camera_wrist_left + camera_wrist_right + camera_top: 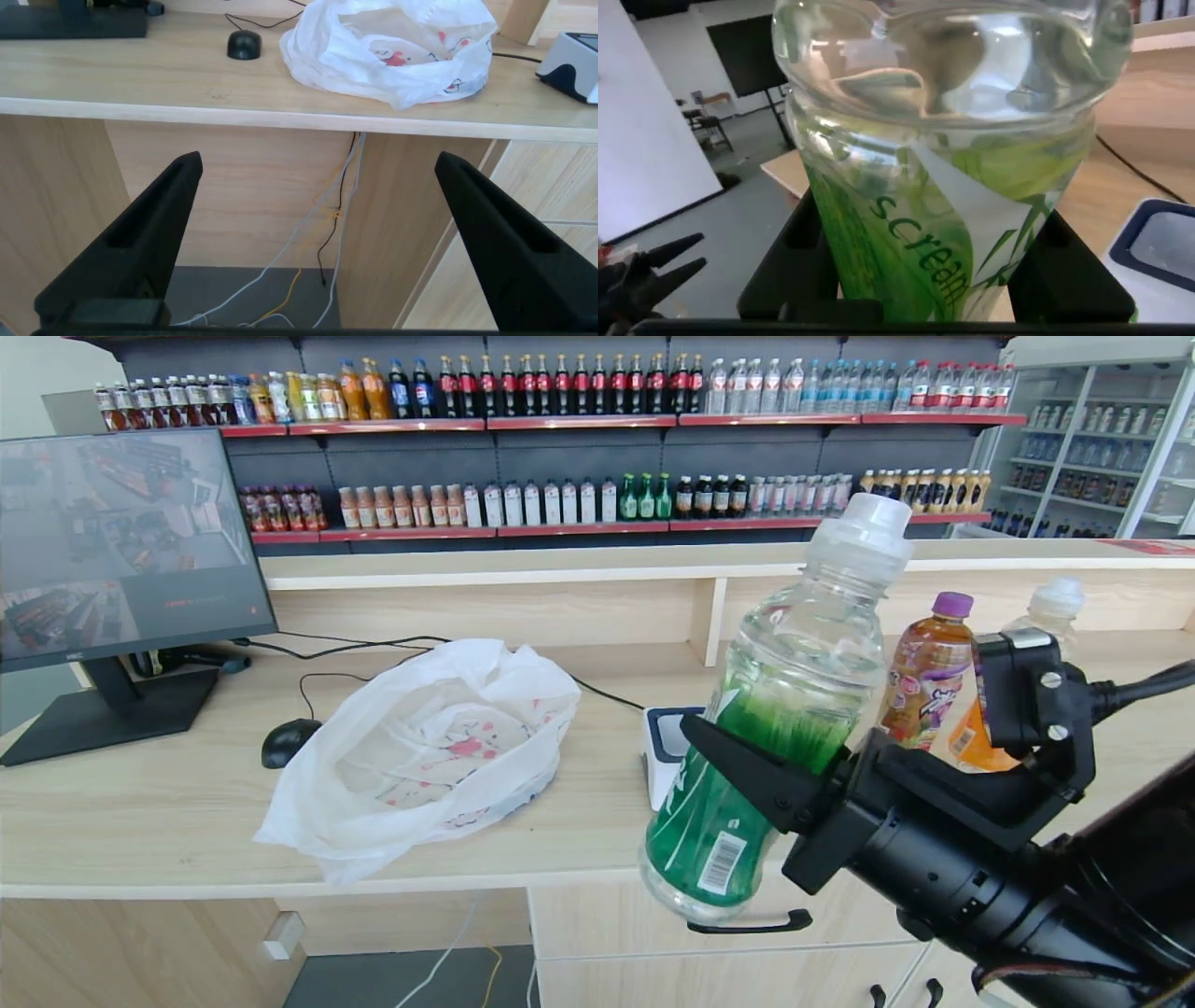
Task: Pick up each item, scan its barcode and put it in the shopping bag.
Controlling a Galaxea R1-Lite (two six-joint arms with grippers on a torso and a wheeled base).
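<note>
Your right gripper (761, 761) is clamped on the green bottle (803, 672), around its middle. Your left gripper (322, 233) gapes wide below the counter (140, 89).

Counter (149, 812): pale wood, laid across the head view.
Monitor (121, 541): dark screen on a black stand, set at 10 o'clock.
Mouse (288, 741): black, placed at 3 o'clock of the stand.
Shelves (579, 422): lined with bottled drinks, at 12 o'clock.
Cooler (1092, 439): glass-fronted, at 2 o'clock.

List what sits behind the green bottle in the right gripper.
The scanner, an orange drink bottle and a clear bottle sit behind the green bottle. It covers part of the scanner; the right gripper hides the other bottles' bases.
</note>
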